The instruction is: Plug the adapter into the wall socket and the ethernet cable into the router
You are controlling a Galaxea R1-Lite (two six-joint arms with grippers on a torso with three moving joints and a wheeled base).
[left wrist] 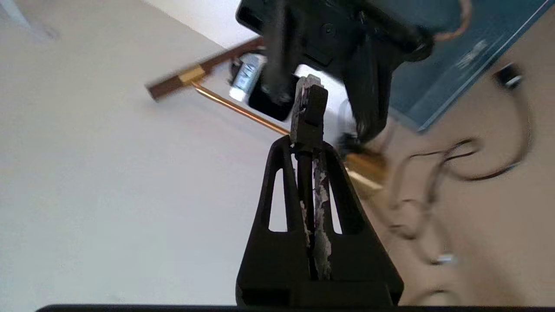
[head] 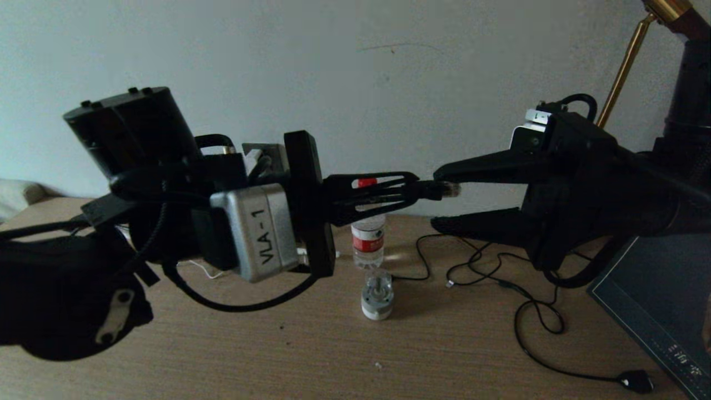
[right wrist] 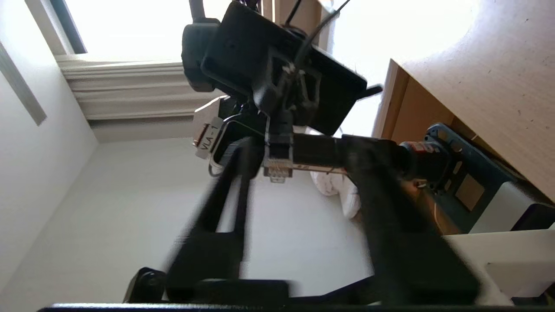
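The ethernet cable [head: 439, 190] is off the wooden desk [head: 311, 355] and held in mid-air: the left gripper [head: 414, 188] has its jaws clenched on the cable just behind the clear-tipped plug, which juts out toward the right gripper [head: 444, 200], whose jaws are spread wide with the plug tip lying between them, close to the upper finger and not visibly clamped. This looks like a handover between the arms, so the cable half of the task is only at the carrying stage, with insertion into the router left to do. No router can be made out in any view, but the head view shows the adapter plugged into the wall socket. The two arms block much of the desk in the head view; behind them stand a small water bottle [head: 368, 240] and a small metal motor [head: 377, 295], and a thin black cord [head: 527, 311] with a black plug trails across the desk. The wrist views are motion-blurred and show mostly the opposite arm
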